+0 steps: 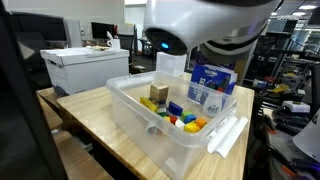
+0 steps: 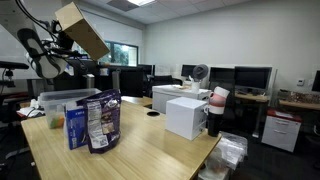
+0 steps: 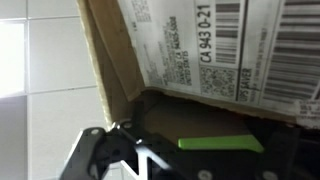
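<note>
You are working in an office lab where white walls (image 2: 165, 40) are enclosing desks (image 2: 292, 102) carrying dark monitors (image 2: 250, 77). A window (image 2: 125, 52) is letting daylight in at the back, ceiling lights (image 2: 130, 3) are shining overhead, and a pale wooden table (image 2: 150, 152) is filling the foreground.

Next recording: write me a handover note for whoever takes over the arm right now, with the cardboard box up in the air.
Gripper: jaws wide, close against the cardboard box; a firm grip cannot be confirmed.
Box: aloft and tilted above the table, near the clear bin.
Bin holds coloured blocks; blue packets stand beside it.
Done: the box is off the table.
Left: it is not yet set down anywhere.
</note>
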You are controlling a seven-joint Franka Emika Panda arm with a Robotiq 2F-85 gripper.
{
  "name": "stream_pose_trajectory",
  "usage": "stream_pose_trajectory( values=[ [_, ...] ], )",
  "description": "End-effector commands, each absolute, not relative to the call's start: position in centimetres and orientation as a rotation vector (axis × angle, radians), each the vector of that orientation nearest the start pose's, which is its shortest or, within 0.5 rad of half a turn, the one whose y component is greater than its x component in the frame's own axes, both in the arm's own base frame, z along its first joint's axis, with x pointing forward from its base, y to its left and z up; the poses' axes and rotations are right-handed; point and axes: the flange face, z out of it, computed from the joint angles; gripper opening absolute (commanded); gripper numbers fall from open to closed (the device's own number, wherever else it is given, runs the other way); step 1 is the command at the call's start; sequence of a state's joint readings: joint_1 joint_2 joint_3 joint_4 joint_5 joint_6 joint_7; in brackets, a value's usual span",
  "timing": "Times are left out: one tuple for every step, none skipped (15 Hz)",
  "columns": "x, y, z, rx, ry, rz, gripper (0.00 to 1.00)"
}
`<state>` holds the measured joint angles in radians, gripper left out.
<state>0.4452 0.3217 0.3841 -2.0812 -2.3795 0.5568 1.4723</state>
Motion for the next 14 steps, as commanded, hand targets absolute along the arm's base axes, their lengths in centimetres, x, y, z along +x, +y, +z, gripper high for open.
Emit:
stream_pose_trajectory(
  values=[
    [45.3,30.4,49.0,0.525,-0.453,1.587,1.0],
    [45.2,30.4,49.0,0.529,-0.452,1.588,1.0],
    [45.0,30.4,49.0,0.531,-0.45,1.591,1.0],
    [44.5,30.6,48.6,0.54,-0.435,1.599,1.0],
    [43.7,30.8,48.2,0.55,-0.415,1.611,1.0],
    [43.2,30.9,47.8,0.558,-0.397,1.625,1.0],
    [42.5,31.0,47.2,0.569,-0.375,1.635,1.0],
    [41.9,31.1,46.6,0.578,-0.354,1.645,1.0],
    [41.6,31.1,46.1,0.581,-0.34,1.654,1.0],
    [41.4,31.2,45.7,0.584,-0.33,1.657,1.0],
    [41.2,31.2,45.3,0.583,-0.321,1.659,1.0],
    [41.3,31.2,45.1,0.586,-0.317,1.658,1.0],
    [41.2,31.2,45.0,0.585,-0.316,1.661,1.0],
    [41.4,31.2,45.0,0.58,-0.319,1.664,1.0]
  ],
)
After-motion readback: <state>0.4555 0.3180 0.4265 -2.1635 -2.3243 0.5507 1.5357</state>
